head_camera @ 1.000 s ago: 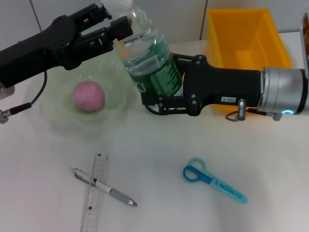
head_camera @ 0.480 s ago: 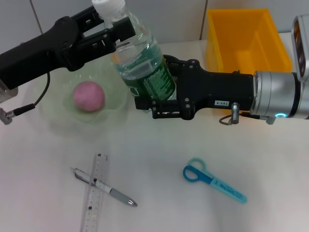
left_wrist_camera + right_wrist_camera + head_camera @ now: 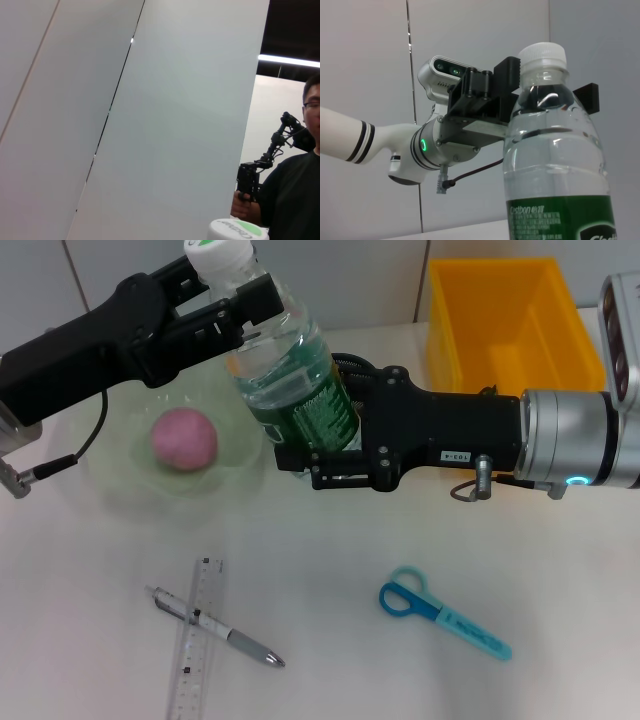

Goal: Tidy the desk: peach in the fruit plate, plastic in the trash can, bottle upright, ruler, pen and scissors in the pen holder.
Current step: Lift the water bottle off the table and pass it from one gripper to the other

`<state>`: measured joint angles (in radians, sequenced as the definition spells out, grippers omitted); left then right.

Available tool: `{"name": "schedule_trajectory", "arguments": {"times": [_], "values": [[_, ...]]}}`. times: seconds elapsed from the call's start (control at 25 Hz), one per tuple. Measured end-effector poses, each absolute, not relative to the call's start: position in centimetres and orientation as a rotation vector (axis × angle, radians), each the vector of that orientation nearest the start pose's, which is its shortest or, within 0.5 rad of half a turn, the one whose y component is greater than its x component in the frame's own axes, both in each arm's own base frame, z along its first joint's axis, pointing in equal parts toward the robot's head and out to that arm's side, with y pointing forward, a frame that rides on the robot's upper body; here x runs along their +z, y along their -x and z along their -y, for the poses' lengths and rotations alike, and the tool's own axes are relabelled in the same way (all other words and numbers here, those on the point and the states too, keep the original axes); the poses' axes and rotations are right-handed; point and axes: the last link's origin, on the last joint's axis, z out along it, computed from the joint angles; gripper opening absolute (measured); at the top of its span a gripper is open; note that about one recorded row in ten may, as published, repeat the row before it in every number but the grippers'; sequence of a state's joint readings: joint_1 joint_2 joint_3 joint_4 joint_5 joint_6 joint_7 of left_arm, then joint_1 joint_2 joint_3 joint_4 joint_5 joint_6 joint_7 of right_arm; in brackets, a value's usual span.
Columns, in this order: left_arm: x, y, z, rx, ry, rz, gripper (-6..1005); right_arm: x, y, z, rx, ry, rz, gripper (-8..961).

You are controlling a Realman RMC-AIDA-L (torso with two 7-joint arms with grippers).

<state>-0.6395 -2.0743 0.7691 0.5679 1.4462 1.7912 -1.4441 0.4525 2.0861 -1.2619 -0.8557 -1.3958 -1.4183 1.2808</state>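
two grippers share one load here; your right gripper [image 3: 305, 445] is clamped round the green-labelled lower body of the clear plastic water bottle [image 3: 285, 375], jaws shut on it, while your left gripper [image 3: 245, 305] pinches the neck just under the white cap [image 3: 217, 252], fingers [image 3: 507, 67] either side of it as the right wrist view shows; the bottle leans a little, cap toward the left arm, its base hidden behind the right gripper so you cannot tell whether it touches the white desk [image 3: 330, 660]; judged from that, the step in hand is standing it upright; let the right gripper carry the weight and use the left only to steer the neck to vertical; move both slowly together so neither twists the soft plastic; bring the base down flat on bare desk, away from the pale green translucent fruit plate [image 3: 110, 490] just beside it, where the pink round peach [image 3: 184, 439] already sits; free the neck first, then ease the lower jaws apart, watching for a wobble; farther out, the clear ruler [image 3: 196, 640] lies with the grey pen [image 3: 216, 627] crossing it, the blue scissors [image 3: 440, 612] lie well apart, and the yellow plastic bin [image 3: 512, 320] stands behind the right arm.
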Motion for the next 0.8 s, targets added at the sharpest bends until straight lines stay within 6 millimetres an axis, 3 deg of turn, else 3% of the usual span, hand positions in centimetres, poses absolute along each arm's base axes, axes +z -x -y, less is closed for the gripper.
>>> {"name": "schedule_trajectory", "arguments": {"times": [0.8], "values": [[3.13,16.63,-34.38,-1.55,2.6,0.432,768,-1.77,-17.37,-33.3,1.012,2.717,-0.176,767]]}}
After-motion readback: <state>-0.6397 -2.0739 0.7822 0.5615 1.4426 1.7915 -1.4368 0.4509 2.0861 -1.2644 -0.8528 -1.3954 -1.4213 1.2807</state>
